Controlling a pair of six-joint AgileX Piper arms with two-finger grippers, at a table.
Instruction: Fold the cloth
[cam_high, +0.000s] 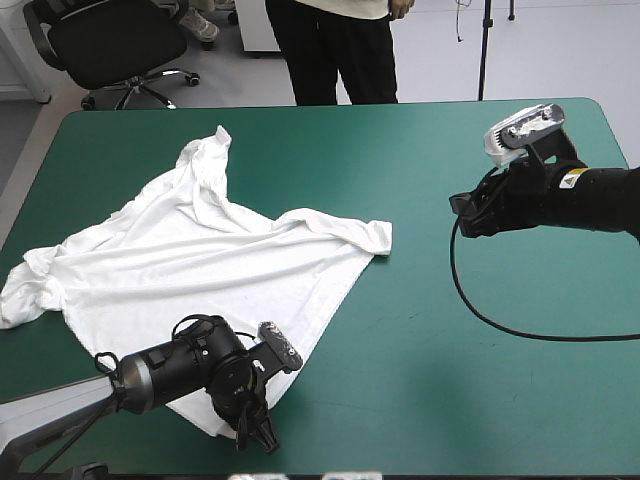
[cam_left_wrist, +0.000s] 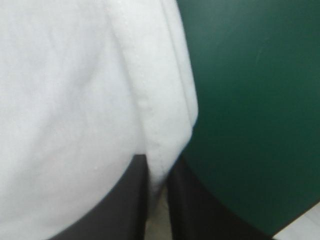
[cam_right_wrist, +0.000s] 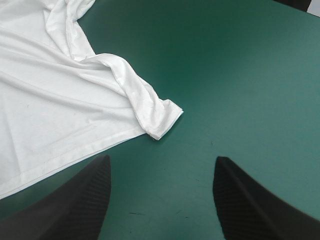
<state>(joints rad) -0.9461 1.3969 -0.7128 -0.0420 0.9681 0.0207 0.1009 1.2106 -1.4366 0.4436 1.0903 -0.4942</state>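
The white T-shirt (cam_high: 200, 260) lies spread and wrinkled over the left half of the teal-green table. One sleeve (cam_high: 375, 237) points toward the middle. My left gripper (cam_high: 262, 435) is low at the shirt's near hem corner, close to the table's front edge. In the left wrist view its black fingers (cam_left_wrist: 125, 200) are all but shut, with the stitched hem (cam_left_wrist: 160, 125) pinched between them (cam_left_wrist: 157, 167). My right gripper (cam_high: 462, 212) hovers over the right side, away from the shirt. Its fingers stand wide apart (cam_right_wrist: 162, 160), with nothing between them, and the sleeve end (cam_right_wrist: 162, 117) lies ahead of it.
Bare teal-green cover (cam_high: 450, 350) runs from the shirt's right hem to the table's right edge. The table's front edge (cam_left_wrist: 306, 225) shows just beside the left gripper.
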